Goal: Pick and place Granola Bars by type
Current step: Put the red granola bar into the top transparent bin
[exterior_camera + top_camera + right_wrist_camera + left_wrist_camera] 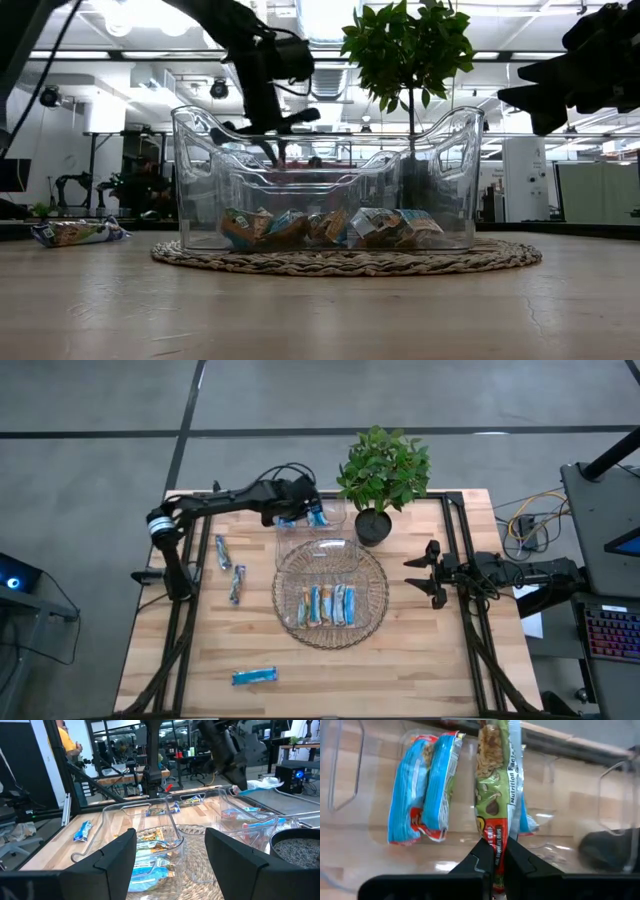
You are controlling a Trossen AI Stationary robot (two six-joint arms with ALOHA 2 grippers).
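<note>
My left gripper (297, 503) (495, 862) reaches over a clear far-side container (335, 512) and is shut on a green-and-blue granola bar (496, 780). Three blue bars (422, 790) lie on that container's floor. A second clear container (330, 560) stands on a round woven mat (378, 622) and holds several bars (328, 604) (320, 228). Three loose blue bars lie on the table, two (222, 550) (237, 583) at the left and one (253, 676) near the front edge. My right gripper (427, 573) (170, 865) waits open, right of the mat. My left gripper pinches the green-and-blue bar between its two fingers at the bar's red-printed end (496, 840). The rest of the bar reaches out past the fingertips, over the far container's floor. I cannot tell whether its far end touches the container.
A potted plant (383, 480) stands at the far edge between the two arms, close to the far container. Black frame rails (455, 540) run along the table's sides. Bare wood (420, 670) lies near the front edge.
</note>
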